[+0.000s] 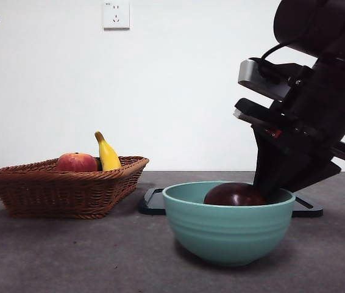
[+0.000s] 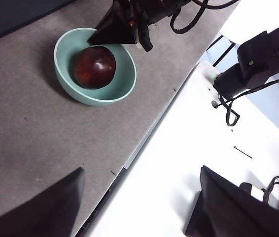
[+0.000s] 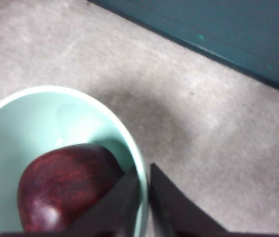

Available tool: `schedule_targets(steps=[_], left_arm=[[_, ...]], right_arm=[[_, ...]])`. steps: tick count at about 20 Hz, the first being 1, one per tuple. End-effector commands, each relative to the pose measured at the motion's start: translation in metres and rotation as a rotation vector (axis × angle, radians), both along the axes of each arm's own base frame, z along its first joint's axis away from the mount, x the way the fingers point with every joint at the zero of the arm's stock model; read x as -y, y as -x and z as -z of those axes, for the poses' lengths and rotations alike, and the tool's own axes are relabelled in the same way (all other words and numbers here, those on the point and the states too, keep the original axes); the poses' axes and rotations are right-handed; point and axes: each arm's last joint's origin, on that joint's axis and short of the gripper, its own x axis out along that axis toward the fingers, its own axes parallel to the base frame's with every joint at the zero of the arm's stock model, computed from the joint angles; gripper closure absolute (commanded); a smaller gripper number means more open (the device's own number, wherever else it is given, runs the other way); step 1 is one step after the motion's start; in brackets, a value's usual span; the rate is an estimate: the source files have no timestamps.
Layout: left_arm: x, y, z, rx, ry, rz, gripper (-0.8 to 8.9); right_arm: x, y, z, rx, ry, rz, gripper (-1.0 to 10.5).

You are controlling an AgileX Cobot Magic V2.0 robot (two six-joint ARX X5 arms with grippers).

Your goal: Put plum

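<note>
The plum (image 1: 233,194), dark maroon and glossy, lies inside the mint-green bowl (image 1: 227,232). It also shows in the left wrist view (image 2: 94,66) and in the right wrist view (image 3: 65,187). My right gripper (image 1: 269,188) reaches down into the bowl's right side. Its jaws stand almost together at the bowl's rim (image 3: 129,143), beside the plum and not holding it. From the left wrist view, the right gripper (image 2: 129,37) sits over the bowl's (image 2: 124,84) far edge. My left gripper (image 2: 139,207) is open and empty, high and away from the bowl.
A wicker basket (image 1: 56,189) at the left holds a red-orange fruit (image 1: 76,162) and a yellow banana (image 1: 107,154). A flat black tray (image 1: 151,201) lies behind the bowl. The table's edge (image 2: 144,143) runs close to the bowl.
</note>
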Motion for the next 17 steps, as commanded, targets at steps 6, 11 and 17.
schedule_targets(steps=[6,11,17], left_arm=[[0.001,-0.001,-0.003,0.031,0.011,0.024,4.43],[0.002,-0.001,-0.005,0.038,0.05,0.054,4.43],[0.003,-0.002,-0.006,0.049,0.056,0.054,4.43]], right_arm=[[-0.006,-0.004,-0.012,0.035,-0.036,0.004,9.4],[-0.008,-0.017,-0.041,0.091,-0.056,0.04,9.4],[0.005,-0.05,-0.066,0.164,-0.07,0.133,9.4]])
